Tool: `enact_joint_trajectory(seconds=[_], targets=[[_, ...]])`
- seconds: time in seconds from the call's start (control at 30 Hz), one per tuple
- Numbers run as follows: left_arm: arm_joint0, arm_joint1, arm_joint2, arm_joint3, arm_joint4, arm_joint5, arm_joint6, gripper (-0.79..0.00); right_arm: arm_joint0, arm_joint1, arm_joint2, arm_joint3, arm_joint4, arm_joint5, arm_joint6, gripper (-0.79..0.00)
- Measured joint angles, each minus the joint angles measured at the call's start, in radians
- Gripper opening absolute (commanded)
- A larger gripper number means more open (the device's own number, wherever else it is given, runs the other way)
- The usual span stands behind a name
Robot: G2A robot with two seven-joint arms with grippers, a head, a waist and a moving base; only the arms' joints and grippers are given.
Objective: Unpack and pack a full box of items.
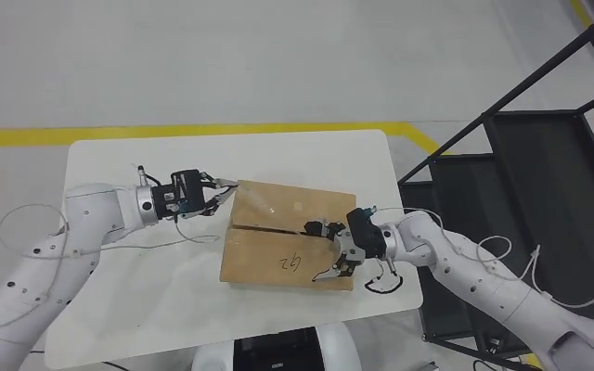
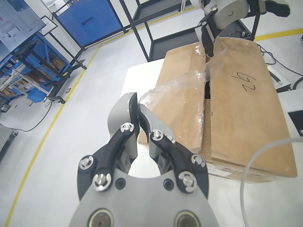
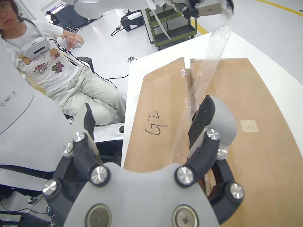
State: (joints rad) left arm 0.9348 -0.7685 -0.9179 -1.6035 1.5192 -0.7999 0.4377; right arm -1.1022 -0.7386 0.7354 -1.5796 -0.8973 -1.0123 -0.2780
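The left gripper (image 2: 138, 111) is pinched shut on a clear tape strip (image 2: 182, 81) at the ten o'clock corner of the cardboard box (image 1: 278, 232) in the top view. The right gripper (image 3: 146, 119) is spread wide over the box's seam near four o'clock, one jaw beside the tape. A black cable (image 1: 380, 284) lies just beside it on the table (image 1: 121, 278). A black rack (image 1: 529, 176) stands at three o'clock.

A white table with round corners (image 1: 102, 158) stands on the pale floor. A yellow line painted on the floor (image 1: 186, 134) runs behind it. A black metal shelf rack (image 1: 538, 185) stands just beside the table. A thin black cable (image 1: 380, 290) lies curled near the table's edge. Farther off are blue boards full of little holes (image 2: 92, 22) and a green metal cart (image 3: 174, 30).
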Motion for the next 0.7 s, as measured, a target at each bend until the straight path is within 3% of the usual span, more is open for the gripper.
enact_joint_trajectory(seconds=[0.27,0.7], targets=[[0.043,0.01,-0.065,-0.07,-0.057,-0.026,0.019,-0.785,0.002,0.007,-0.015,0.021,0.009,0.0,-0.016,0.0],[-0.057,-0.035,-0.015,-0.128,-0.092,-0.043,0.032,-0.785,-0.015,0.023,0.001,0.062,0.007,0.0,-0.058,0.0]])
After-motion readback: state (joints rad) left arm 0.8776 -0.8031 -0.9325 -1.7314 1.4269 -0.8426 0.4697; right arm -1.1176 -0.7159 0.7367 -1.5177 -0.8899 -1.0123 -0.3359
